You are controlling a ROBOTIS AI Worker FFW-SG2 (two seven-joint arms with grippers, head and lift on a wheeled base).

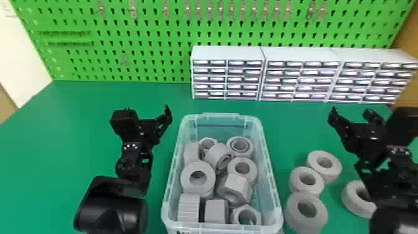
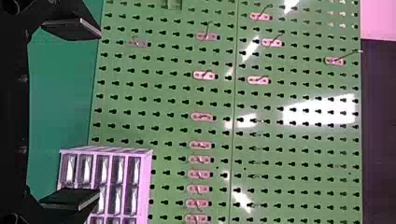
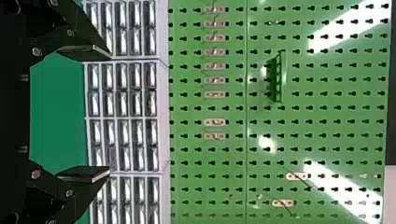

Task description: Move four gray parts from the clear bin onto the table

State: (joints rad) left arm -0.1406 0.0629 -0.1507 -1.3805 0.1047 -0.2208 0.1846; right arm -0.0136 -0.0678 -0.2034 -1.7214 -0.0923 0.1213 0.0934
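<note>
Beside the clear bin (image 1: 274,193), four gray parts (image 1: 306,191) sit on the table (image 1: 62,130); more parts (image 1: 198,189) lie inside. Left pincer (image 2: 95,113), right pincer (image 3: 109,113): both spread, empty. We judge parts light, rigid; we'd pinch across outer walls.

The left arm (image 1: 112,207) extends forward from the head view's bottom edge; the right arm (image 1: 399,217) occupies the lower right. The left tool (image 1: 146,112) and right tool (image 1: 351,113) are positioned well apart, each with its two flat fingers (image 3: 84,52) spread wide.
</note>
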